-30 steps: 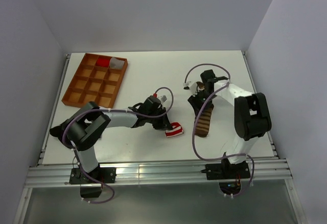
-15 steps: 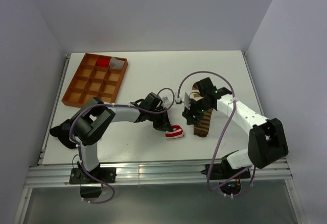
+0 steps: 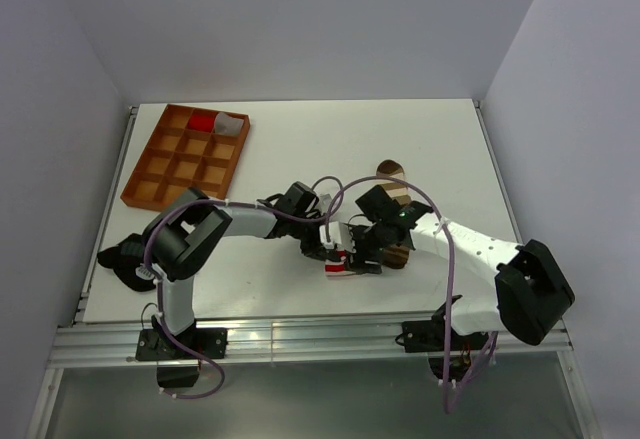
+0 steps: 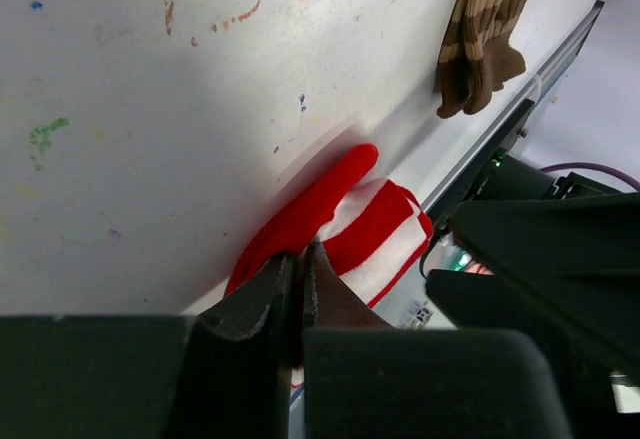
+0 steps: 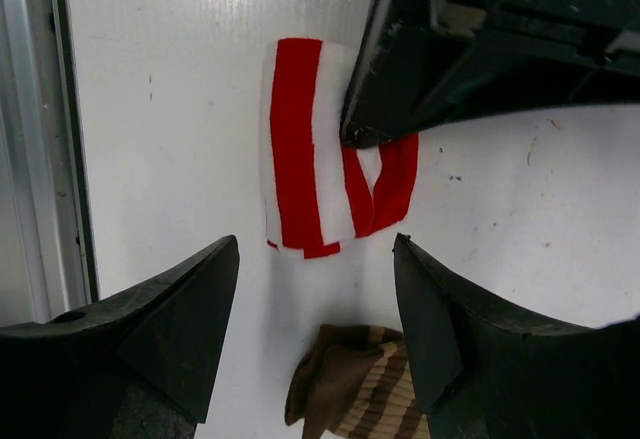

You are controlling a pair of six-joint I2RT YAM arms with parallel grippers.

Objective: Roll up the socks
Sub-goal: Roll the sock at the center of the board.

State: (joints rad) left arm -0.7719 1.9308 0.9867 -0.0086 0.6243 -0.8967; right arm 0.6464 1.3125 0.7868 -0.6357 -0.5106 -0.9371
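L grip (image 4: 300, 259) clamped on red-white sock (image 4: 372, 221) | R grip (image 5: 316, 247) spread wide, empty, above it | you: drop R onto free end; grab square

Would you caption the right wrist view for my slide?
Open right pincer hovers over red-and-white sock pinched by left pincer.

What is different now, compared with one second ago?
The right tool moved left, away from the brown sock, to the red-and-white sock, and is now open over it. The left tool stays shut on that sock; the brown sock lies where it was.
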